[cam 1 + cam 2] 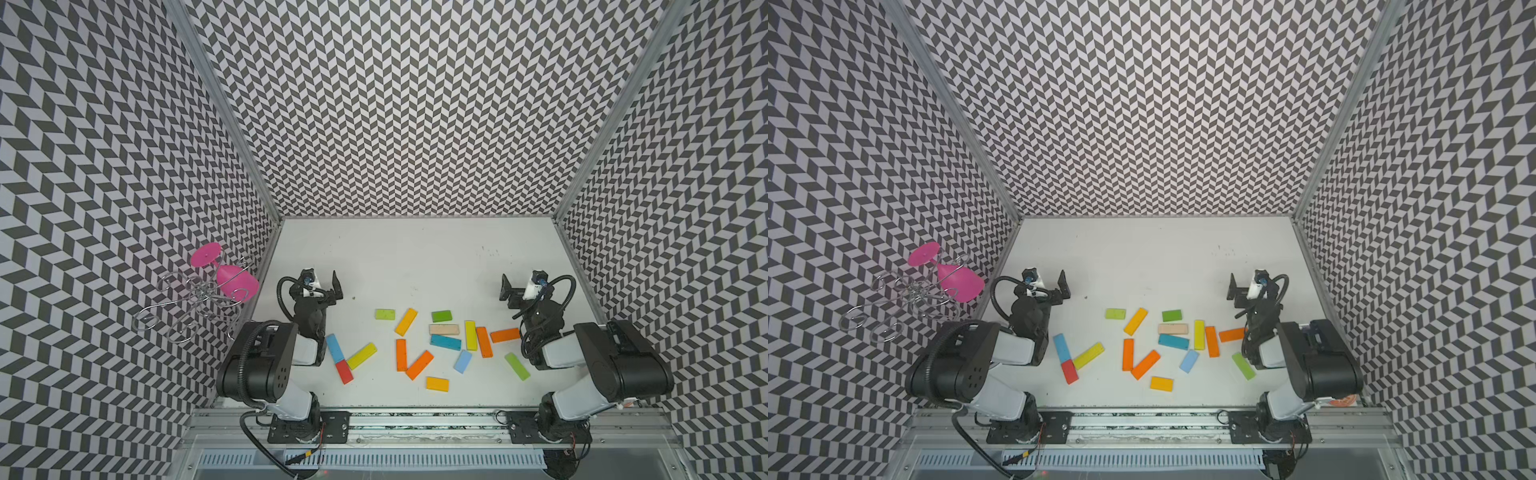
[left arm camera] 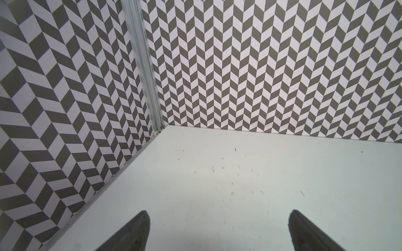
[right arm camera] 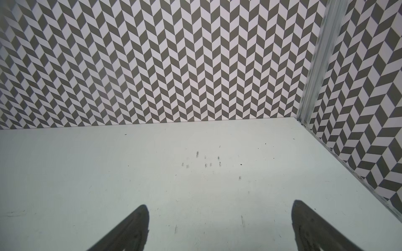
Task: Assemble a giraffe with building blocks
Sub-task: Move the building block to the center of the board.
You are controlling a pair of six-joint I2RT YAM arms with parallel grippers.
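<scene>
Several flat building blocks lie scattered on the white table (image 1: 415, 257) between my two arms. Among them are a beige block (image 1: 444, 330), a teal one (image 1: 445, 342), a blue one (image 1: 335, 348) touching a red one (image 1: 344, 371), and orange blocks (image 1: 419, 365). No blocks are stacked. My left gripper (image 1: 322, 284) (image 2: 218, 217) hangs open and empty above bare table, behind the blocks on the left. My right gripper (image 1: 519, 286) (image 3: 219, 210) is open and empty too, behind the blocks on the right. Neither wrist view shows a block.
Chevron-patterned walls (image 1: 415, 104) close in the table on three sides. A pink wine glass (image 1: 232, 278) hangs on a wire rack (image 1: 187, 303) by the left wall. An aluminium rail (image 1: 415, 419) with both arm bases runs along the front edge.
</scene>
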